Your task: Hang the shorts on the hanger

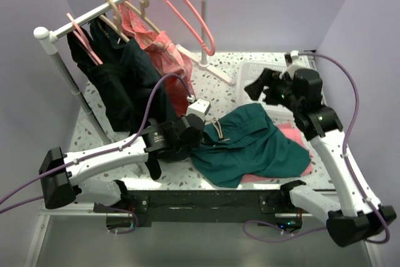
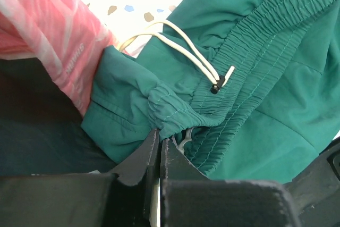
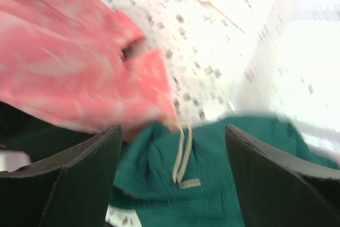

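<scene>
The teal-green shorts (image 1: 250, 145) lie crumpled on the speckled table, waistband and light drawstring (image 1: 217, 128) toward the left. My left gripper (image 1: 195, 130) is shut on a fold of the waistband; the left wrist view has its jaws (image 2: 159, 136) pressed together on the shorts (image 2: 255, 78) beside the drawstring (image 2: 180, 46). My right gripper (image 1: 255, 89) hangs open above the table, behind the shorts. In the right wrist view this gripper (image 3: 172, 128) has nothing in it, with the shorts (image 3: 154, 184) and drawstring (image 3: 183, 155) below. The salmon-pink hanger (image 1: 187, 10) hangs bare on the rail.
A white rail (image 1: 100, 10) at the back left carries beige hangers, dark garments (image 1: 119, 79) and a pink patterned garment (image 1: 159, 51). A white basket (image 1: 262, 73) stands at the back right. A flat pink cloth (image 1: 294, 134) lies under the shorts.
</scene>
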